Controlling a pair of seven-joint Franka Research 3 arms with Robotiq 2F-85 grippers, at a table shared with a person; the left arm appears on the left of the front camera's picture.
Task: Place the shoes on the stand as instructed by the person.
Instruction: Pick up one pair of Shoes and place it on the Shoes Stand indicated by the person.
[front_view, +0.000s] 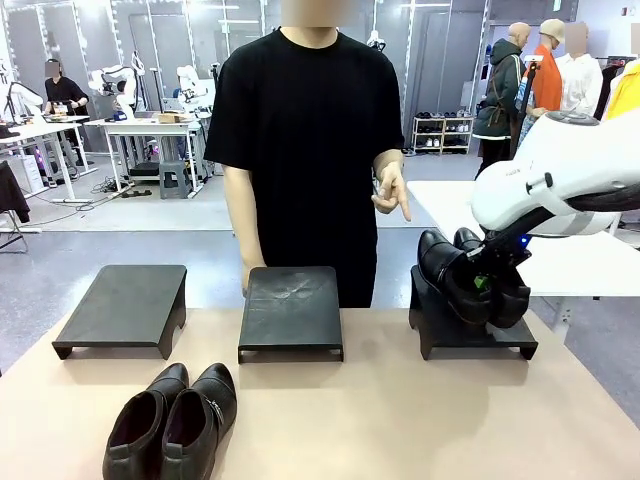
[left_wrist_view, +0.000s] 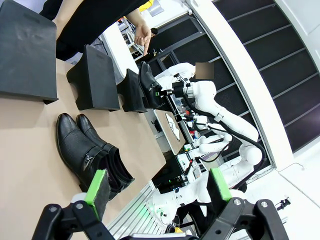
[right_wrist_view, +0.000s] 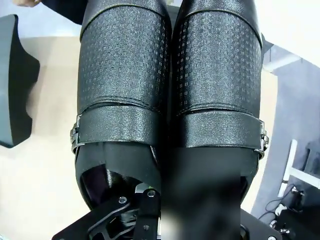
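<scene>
Clamping one shoe pair (front_view: 440, 262), right tool (front_view: 482, 283); left tool (left_wrist_view: 159, 181) apart; second pair (front_view: 175, 425), three stands (front_view: 290, 305).

Pair on table (front_view: 175, 425): black, dark insides. Pair on stand (right_wrist_view: 125, 75): black, fine dot-grid emboss, silver buckles (right_wrist_view: 75, 133). Stands (front_view: 290, 305) matte black, tabletop (front_view: 400, 420) tan. Finger pads (left_wrist_view: 97, 184) green, right arm (front_view: 560, 170) white.

Tan table (front_view: 400, 420), three black stands (front_view: 291, 310) and two pairs of black shoes (front_view: 175, 425)
</scene>
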